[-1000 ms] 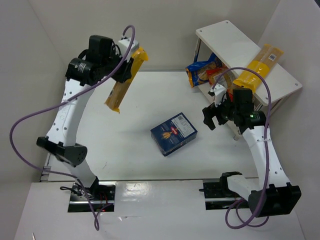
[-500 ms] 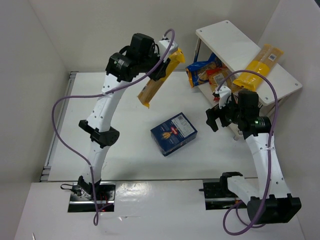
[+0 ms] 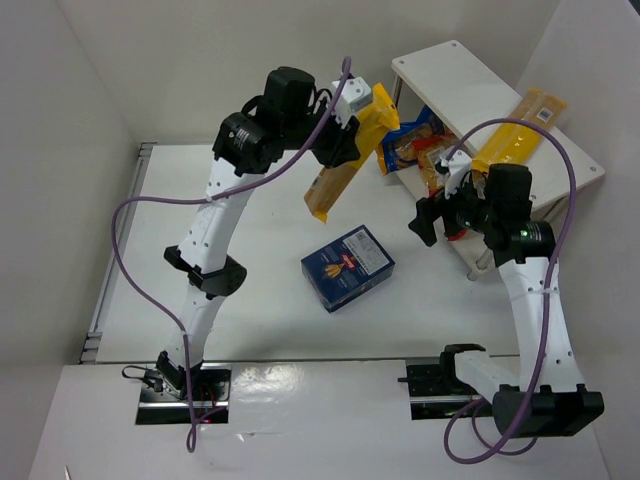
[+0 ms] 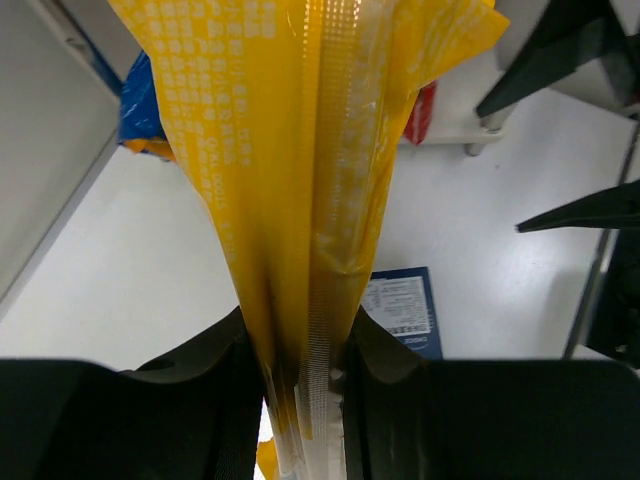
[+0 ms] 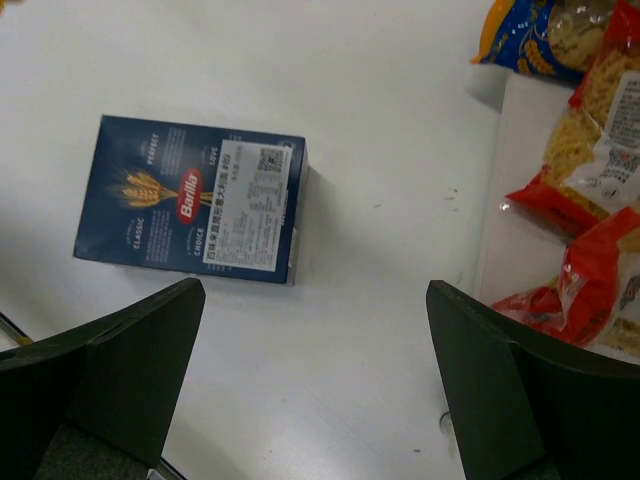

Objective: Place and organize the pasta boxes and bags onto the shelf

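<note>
My left gripper [image 3: 357, 128] [image 4: 305, 375] is shut on the middle of a long yellow spaghetti bag [image 3: 338, 172] [image 4: 300, 150]. The bag hangs in the air, slanting down to the left, just left of the white two-tier shelf [image 3: 470, 88]. A dark blue pasta box [image 3: 347, 267] [image 5: 190, 200] lies flat on the table below it. A second yellow spaghetti bag [image 3: 515, 135] lies across the shelf top. My right gripper [image 3: 426, 220] [image 5: 315, 360] hovers open and empty in front of the shelf, to the right of the box.
On the shelf's lower tier [image 5: 493, 235] sit a blue crinkly bag [image 3: 403, 135] [image 5: 530, 35] and red pasta bags [image 3: 437, 155] [image 5: 590, 150]. White walls close in the table at the back and both sides. Purple cables loop off both arms.
The left arm has swung right, carrying the spaghetti bag from the back left to beside the shelf. The right arm has shifted slightly up and back, jaws still open.
</note>
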`<state>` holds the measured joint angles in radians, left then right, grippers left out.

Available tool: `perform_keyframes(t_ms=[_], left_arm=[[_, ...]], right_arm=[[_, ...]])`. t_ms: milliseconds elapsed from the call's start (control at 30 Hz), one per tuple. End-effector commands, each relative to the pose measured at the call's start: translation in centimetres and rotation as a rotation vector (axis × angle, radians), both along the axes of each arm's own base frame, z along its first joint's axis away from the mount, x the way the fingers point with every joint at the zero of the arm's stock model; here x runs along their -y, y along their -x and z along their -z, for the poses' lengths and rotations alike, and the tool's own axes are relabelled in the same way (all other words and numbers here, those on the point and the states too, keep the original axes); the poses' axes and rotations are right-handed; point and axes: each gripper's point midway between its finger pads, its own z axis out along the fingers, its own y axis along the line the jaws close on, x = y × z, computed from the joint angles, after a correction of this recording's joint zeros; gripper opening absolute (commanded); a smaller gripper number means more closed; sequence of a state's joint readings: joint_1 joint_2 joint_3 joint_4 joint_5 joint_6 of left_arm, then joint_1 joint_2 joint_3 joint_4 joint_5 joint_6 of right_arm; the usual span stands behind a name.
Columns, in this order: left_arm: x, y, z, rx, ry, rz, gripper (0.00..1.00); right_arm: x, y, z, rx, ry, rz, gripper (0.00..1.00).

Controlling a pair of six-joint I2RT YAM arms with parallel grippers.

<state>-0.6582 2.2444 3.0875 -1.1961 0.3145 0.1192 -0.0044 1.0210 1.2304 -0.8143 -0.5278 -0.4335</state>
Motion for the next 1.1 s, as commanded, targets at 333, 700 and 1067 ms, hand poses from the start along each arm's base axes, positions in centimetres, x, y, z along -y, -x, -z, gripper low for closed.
perform_keyframes(t_ms=[333, 700, 1067], left_arm=[[0.0, 3.4, -7.9, 0.119, 0.199, 0.093, 0.0], [-2.3, 2.6, -1.2, 0.01, -0.056, 0.0, 0.0], [-4.4, 3.6, -1.0, 0.024, -0.132, -0.02, 0.0]], right_arm=[[-9.3, -1.9, -6.9, 0.096, -0.294, -0.386, 0.99], [-13.1, -2.8, -8.3, 0.125, -0.333, -0.639, 0.99], [-12.2, -4.6, -11.5, 0.179, -0.397, -0.708, 0.99]])
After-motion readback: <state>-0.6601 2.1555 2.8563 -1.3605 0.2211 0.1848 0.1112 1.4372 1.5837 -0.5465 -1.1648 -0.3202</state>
